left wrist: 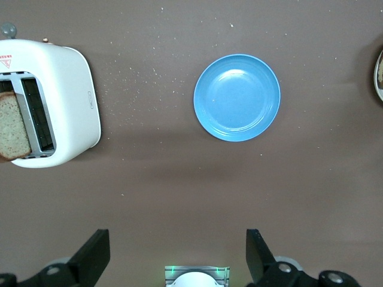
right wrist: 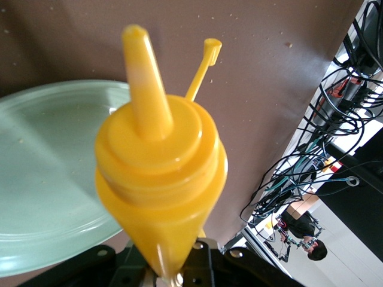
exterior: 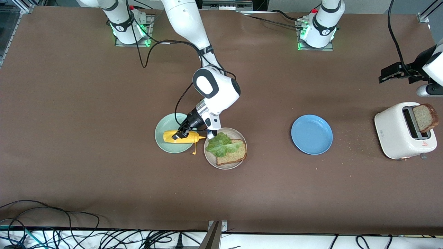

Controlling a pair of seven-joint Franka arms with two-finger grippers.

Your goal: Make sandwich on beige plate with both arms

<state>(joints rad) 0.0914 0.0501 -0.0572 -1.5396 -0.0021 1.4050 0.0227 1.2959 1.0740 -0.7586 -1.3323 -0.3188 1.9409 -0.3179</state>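
The beige plate [exterior: 211, 159] holds one bread slice [exterior: 236, 155] with a green lettuce leaf [exterior: 219, 145] on it. A second bread slice [exterior: 425, 117] stands in the white toaster [exterior: 394, 135]; it also shows in the left wrist view [left wrist: 12, 125]. My right gripper [exterior: 180, 135] is shut on a yellow mustard bottle [exterior: 189, 137] held above the mint-green plate [exterior: 162, 128], its nozzle toward the beige plate. In the right wrist view the bottle [right wrist: 161, 179] fills the gripper [right wrist: 170, 263]. My left gripper [exterior: 384, 76] hangs open and empty in the air by the toaster; it also shows in the left wrist view [left wrist: 178, 242].
A blue plate [exterior: 311, 134] lies bare between the beige plate and the toaster, also in the left wrist view [left wrist: 237, 97]. Crumbs lie on the brown table near the toaster [left wrist: 72, 89]. Cables run along the table edge nearest the front camera.
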